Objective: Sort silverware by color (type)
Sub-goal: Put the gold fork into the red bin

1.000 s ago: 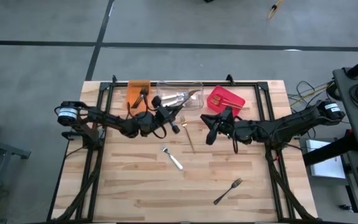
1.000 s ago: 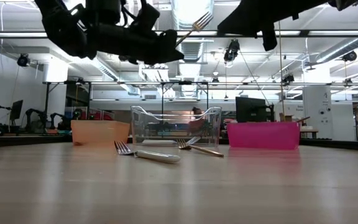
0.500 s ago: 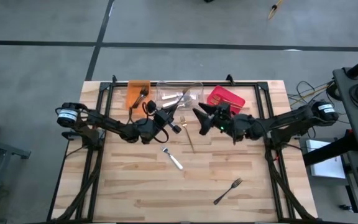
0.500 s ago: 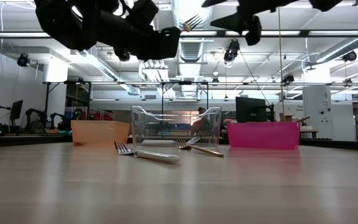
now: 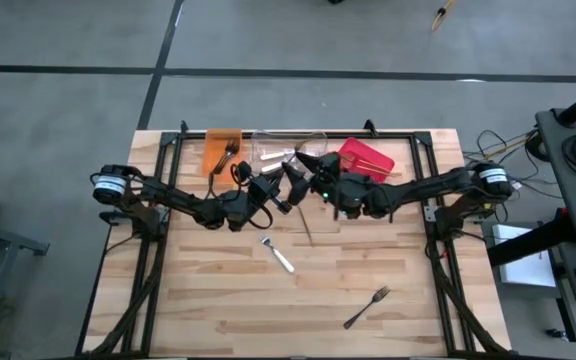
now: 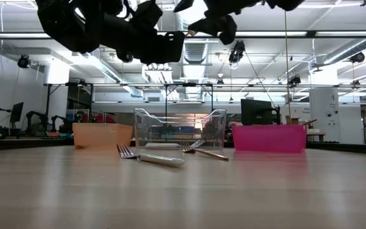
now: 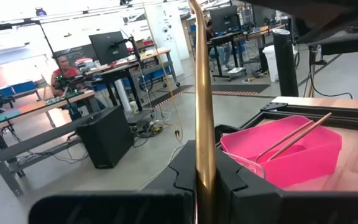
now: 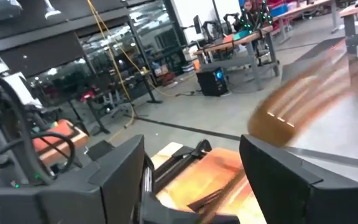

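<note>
Left tool (image 5: 280, 196) clamped on gold fork (image 7: 202, 112) — held above worktop (image 5: 218, 300) mid-back, right tool (image 5: 303, 168) fingers apart, close beside it, near clear bin (image 6: 180, 128), pink bin (image 5: 368, 158) with gold pieces, silver fork (image 5: 278, 255) and dark fork (image 5: 366, 307) lying loose — worktop front.

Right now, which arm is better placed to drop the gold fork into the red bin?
Probably the right. The right gripper is open at the gold fork held up by the shut left gripper, and its arm lies beside the red bin.
</note>
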{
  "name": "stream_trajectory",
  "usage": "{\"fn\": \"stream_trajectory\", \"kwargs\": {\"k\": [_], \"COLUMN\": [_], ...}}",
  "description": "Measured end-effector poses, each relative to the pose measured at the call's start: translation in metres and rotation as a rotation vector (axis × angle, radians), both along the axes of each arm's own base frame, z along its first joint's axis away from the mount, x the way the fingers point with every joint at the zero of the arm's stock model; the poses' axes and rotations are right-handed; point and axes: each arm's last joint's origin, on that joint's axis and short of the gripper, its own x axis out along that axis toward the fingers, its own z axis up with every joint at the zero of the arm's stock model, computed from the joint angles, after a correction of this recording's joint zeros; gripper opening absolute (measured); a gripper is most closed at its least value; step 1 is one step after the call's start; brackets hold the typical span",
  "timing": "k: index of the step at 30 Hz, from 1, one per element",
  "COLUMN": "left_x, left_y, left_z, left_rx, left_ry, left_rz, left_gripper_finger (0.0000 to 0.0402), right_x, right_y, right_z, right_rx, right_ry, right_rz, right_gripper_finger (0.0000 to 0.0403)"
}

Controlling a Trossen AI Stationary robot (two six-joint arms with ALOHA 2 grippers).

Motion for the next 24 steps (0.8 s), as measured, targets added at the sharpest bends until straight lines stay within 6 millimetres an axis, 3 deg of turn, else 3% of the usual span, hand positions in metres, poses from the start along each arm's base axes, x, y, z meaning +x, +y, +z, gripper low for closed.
{"fn": "stream_trajectory", "kwargs": {"k": [8, 17, 24], "left_x": [0.000, 0.000, 0.000], "left_y": [0.000, -0.001, -0.001], "left_z": [-0.001, -0.001, -0.001], "left_rx": [0.003, 0.004, 0.004], "left_ry": [0.006, 0.009, 0.008], "left_rz": [-0.001, -0.003, -0.003], "left_gripper_finger": [0.0000, 0.0000, 0.0000], "right_x": [0.018, 0.017, 0.016], "right_y": [-0.008, -0.010, -0.013], "right_z": [0.004, 0.001, -0.002], "right_rx": [-0.005, -0.019, -0.022], "right_ry": [0.095, 0.117, 0.129], "right_rz": [-0.026, -0.039, -0.065], "right_gripper_finger": [0.0235, 0.0204, 0.0151]}}
